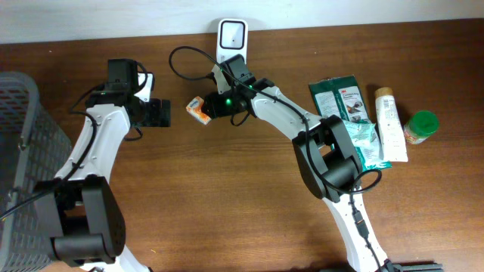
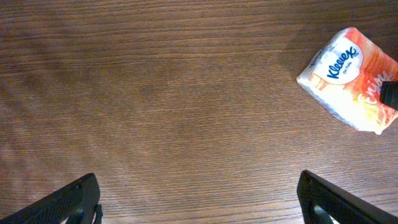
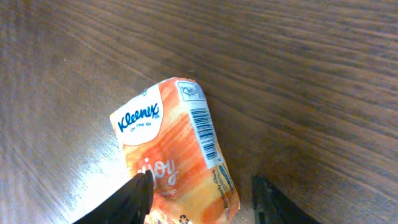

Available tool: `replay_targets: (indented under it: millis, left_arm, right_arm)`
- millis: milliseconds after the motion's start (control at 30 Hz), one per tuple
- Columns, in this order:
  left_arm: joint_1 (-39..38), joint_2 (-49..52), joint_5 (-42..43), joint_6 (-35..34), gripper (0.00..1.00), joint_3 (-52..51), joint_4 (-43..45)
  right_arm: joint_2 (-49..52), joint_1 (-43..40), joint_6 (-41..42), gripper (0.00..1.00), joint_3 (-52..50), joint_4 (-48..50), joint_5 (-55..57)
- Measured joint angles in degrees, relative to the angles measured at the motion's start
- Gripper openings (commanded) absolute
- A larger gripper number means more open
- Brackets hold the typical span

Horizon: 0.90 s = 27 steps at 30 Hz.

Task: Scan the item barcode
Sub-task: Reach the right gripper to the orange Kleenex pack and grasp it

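Soft, light Kleenex pack (image 3: 174, 149), best pinched gently below the barcode (image 3: 202, 121). It's straddled by right fingers (image 3: 134, 199), grip unclear; left fingers (image 2: 62, 202) spread.

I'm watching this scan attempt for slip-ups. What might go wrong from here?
Jaws of the right gripper straddle only one end of the soft Kleenex pack, off-centre, so it may twist or slip when lifted. The barcode sits on a narrow side face; it could end up turned away from the scanner.
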Motion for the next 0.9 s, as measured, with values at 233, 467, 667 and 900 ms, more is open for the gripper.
replay_targets:
  millis: [233,467,667,900]
  left_arm:
    - [0.0,0.0,0.0,0.0,0.99,0.0,-0.02]
    - [0.0,0.0,-0.02,0.0,0.99,0.0,-0.02]
    - [0.0,0.0,-0.02,0.0,0.99,0.0,-0.02]
    - [0.0,0.0,0.0,0.0,0.99,0.0,-0.02]
  right_arm:
    - [0.0,0.04,-1.75,0.04,0.33,-5.62,-0.59]
    - [-7.89,-1.29,-10.95,0.04,2.21,-28.98,3.37]
    - [-12.35,-0.87,-24.06,0.35,-1.2,-45.46,5.99]
    - [-12.35,-1.16,-28.17,0.41,-1.14,-53.53,6.14]
